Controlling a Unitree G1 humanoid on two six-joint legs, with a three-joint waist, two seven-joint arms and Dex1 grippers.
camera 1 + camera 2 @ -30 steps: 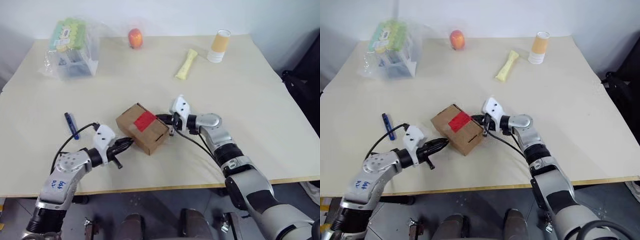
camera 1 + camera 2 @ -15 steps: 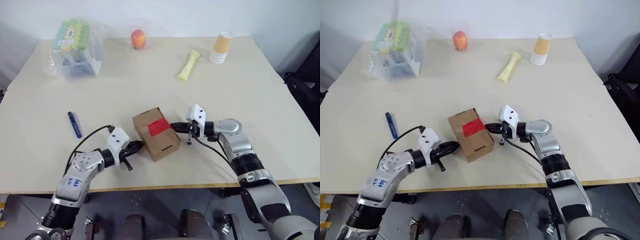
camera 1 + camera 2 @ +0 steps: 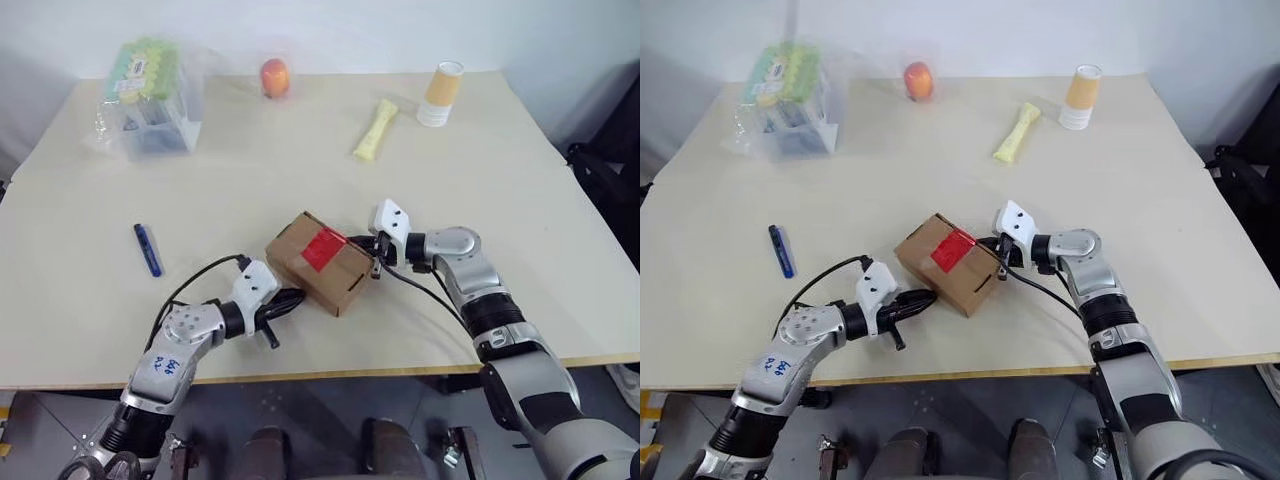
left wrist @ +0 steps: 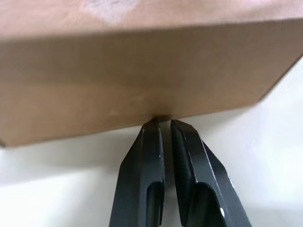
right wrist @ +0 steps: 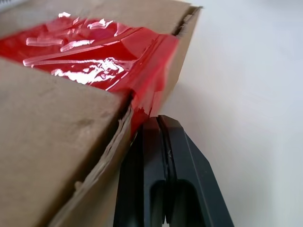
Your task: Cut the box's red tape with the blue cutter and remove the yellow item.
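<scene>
**Tape uncut, cutter not yet picked up**

Grippers sit nearest, low in the head views, one on each side of the box [image 3: 322, 262], which lies just below the middle of the frame. The left gripper [image 3: 291, 298], at lower left of centre, has its two black fingers drawn nearly together with only a thin slit between them and nothing held; in the left wrist view their tips press on the carton's plain brown side wall. The right gripper [image 3: 364, 243], just right of centre, is fully closed and empty, its tips set against the box's end right below where the red tape [image 3: 324, 247] folds over the edge. The two appear to be steadying or nudging the carton between them, not opening it.

The tape lies whole and glossy across the top seam, with no slit visible, and the flaps are down. The yellow item is presumably inside the sealed carton.

Further up and to the left, the blue cutter [image 3: 147, 249] rests on the table [image 3: 520, 200], well apart from both grippers and untouched.

So, by my reading, nothing of the task proper is done: fetching the cutter, slicing the tape, lifting the flaps and taking out the toy all remain.

At the far edge stand a clear bag of green-topped items [image 3: 148, 100], an orange-red fruit [image 3: 271, 76], a pale yellow packet [image 3: 373, 129] and a paper cup [image 3: 440, 93].
</scene>
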